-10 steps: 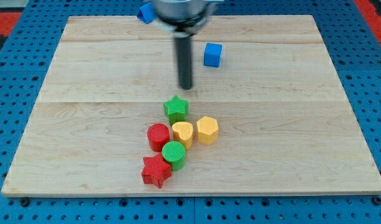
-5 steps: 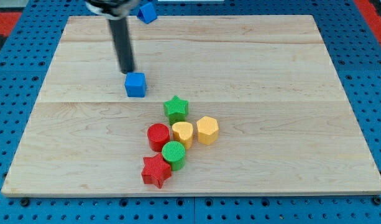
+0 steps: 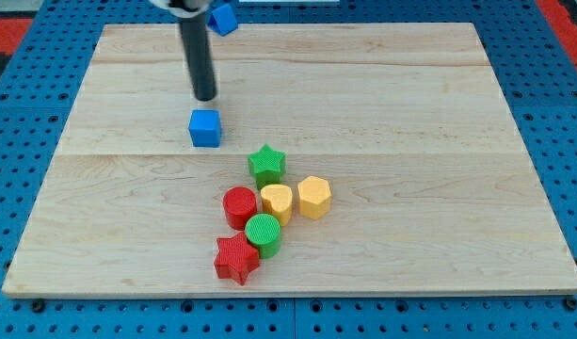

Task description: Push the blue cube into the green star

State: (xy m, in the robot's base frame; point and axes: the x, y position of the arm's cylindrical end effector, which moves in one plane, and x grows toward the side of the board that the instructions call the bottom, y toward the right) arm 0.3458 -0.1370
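Note:
The blue cube lies on the wooden board, left of centre. The green star lies below and to the right of it, a short gap apart. My tip is just above the blue cube toward the view's top, a little apart from it. The rod rises from there to the view's top edge.
Below the green star sits a cluster: a red cylinder, a yellow heart, a yellow hexagon, a green cylinder and a red star. Another blue block lies at the board's top edge.
The blue cube went from right of centre near the top to left of centre. In the last half second my tip shifted slightly right and up, and the cube stayed still.

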